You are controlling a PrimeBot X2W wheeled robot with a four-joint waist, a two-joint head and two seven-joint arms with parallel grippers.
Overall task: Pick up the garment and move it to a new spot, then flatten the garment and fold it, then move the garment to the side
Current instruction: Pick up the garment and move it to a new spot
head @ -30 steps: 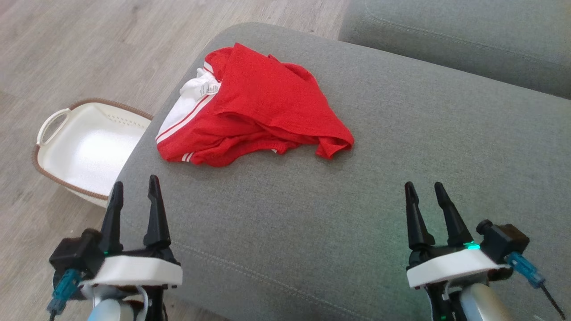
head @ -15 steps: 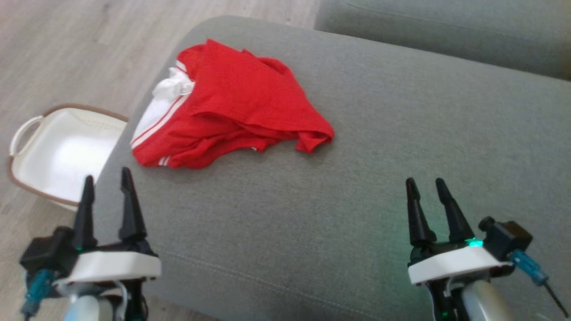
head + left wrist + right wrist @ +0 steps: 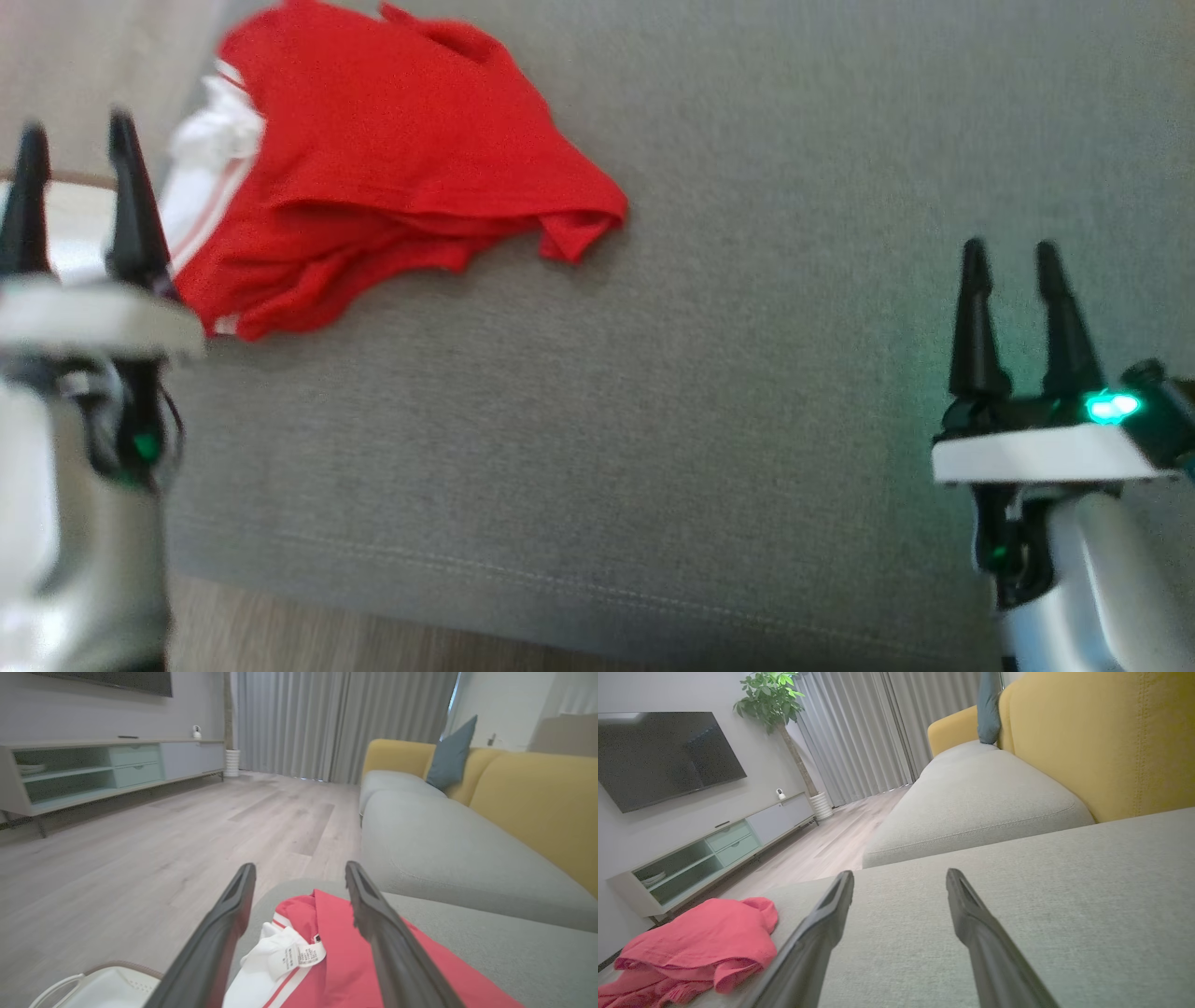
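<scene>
- The garment (image 3: 373, 177), red with a white striped panel and a sewn-in label, lay crumpled in a heap at the left end of the grey seat cushion (image 3: 700, 420).
- The left gripper (image 3: 75, 126) stood at the garment's left edge with its two dark fingers parted. Nothing was held between them. Whether a fingertip touched the cloth could not be determined.
- The right gripper (image 3: 1010, 247) was over bare cushion, well apart from the garment. Its fingers were likewise spread and empty.
- A white basket (image 3: 107, 989) with a brown rim sat on the wooden floor (image 3: 140, 858), just beside the cushion end nearest the garment.
- The head view was blurred, so finer detail of the folds was not legible.
</scene>
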